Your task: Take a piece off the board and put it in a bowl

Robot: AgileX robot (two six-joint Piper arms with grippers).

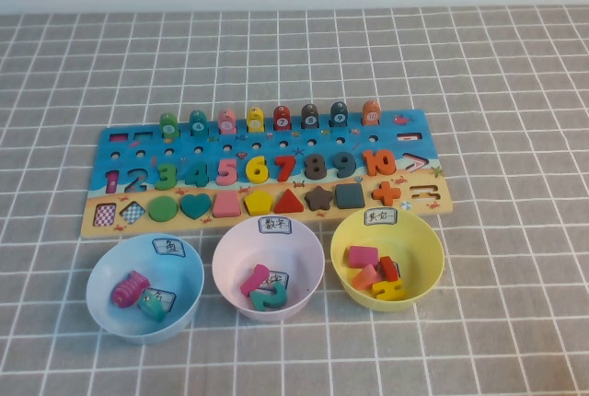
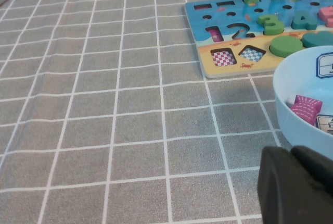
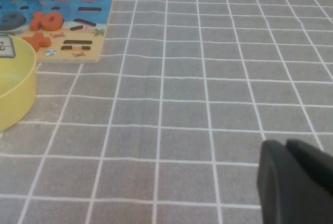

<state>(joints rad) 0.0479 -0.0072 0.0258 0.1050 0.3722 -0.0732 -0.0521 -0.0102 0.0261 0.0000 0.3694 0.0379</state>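
The board [image 1: 129, 149], blue with a tan lower strip, lies across the middle of the table with numbers, shapes and pegs on it. It also shows in the left wrist view [image 2: 206, 40] and the right wrist view [image 3: 102, 14]. The yellow bowl [image 1: 431, 250] stands in front of the board's right end, with a white label at its rim. A small bright red bar [image 1: 389, 268] lies in it among other pieces. Neither arm shows in the high view. My left gripper [image 2: 292, 153] is shut and empty, low beside the light blue bowl. My right gripper [image 3: 286, 145] is shut and empty over the cloth, to the right of the yellow bowl [image 3: 18, 91].
A light blue bowl [image 1: 106, 267] and a pink bowl [image 1: 230, 253] stand left of the yellow one, each with pieces inside. The yellow bowl also holds a pinkish-red rectangle [image 1: 362, 256] and orange and yellow pieces. An orange plus sign [image 1: 387, 192] sits on the board. A grey checked cloth covers the table.
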